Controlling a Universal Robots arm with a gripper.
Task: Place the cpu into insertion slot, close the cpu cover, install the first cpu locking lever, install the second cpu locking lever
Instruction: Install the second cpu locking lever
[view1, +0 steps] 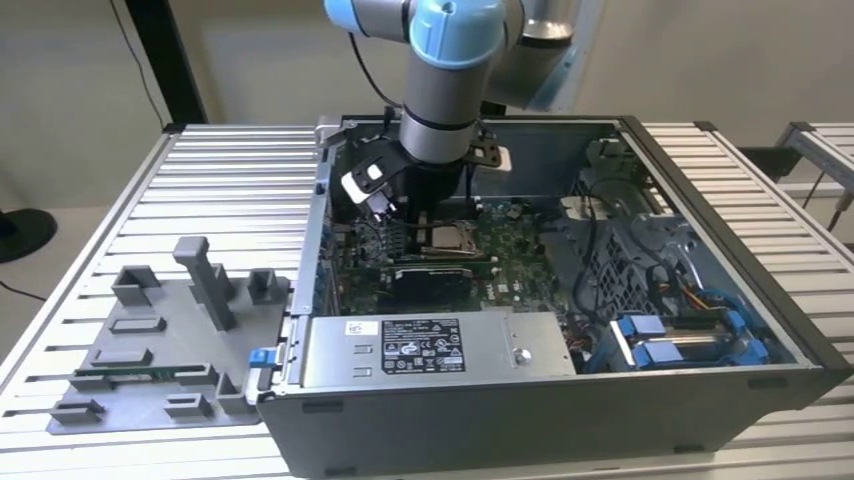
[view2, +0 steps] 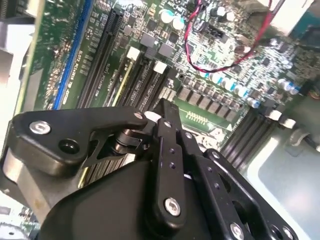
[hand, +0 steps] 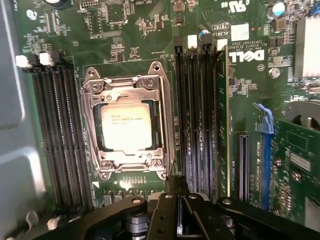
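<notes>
The cpu (hand: 125, 125) lies flat in the insertion slot (hand: 91, 150) on the green board, silvery face up. The cpu cover (hand: 126, 83) is down around it, and the chip shows through its square window. A thin metal lever (hand: 169, 120) runs along one side of the socket. My gripper (hand: 177, 192) is shut with nothing between its fingers, its tips just off the socket corner at that lever's end. In the exterior view the gripper (view1: 424, 218) hangs inside the open computer case right over the slot (view1: 447, 237). The second wrist view has the black fingers (view2: 165, 125) above memory slots.
Black memory slots (hand: 197, 115) flank the socket on both sides. The case wall (view1: 318, 250) stands at the exterior view's left, and a grey power supply box (view1: 427, 345) in front. Cables and drive bays (view1: 667, 340) crowd the right. A grey fixture plate (view1: 160, 340) lies outside the case.
</notes>
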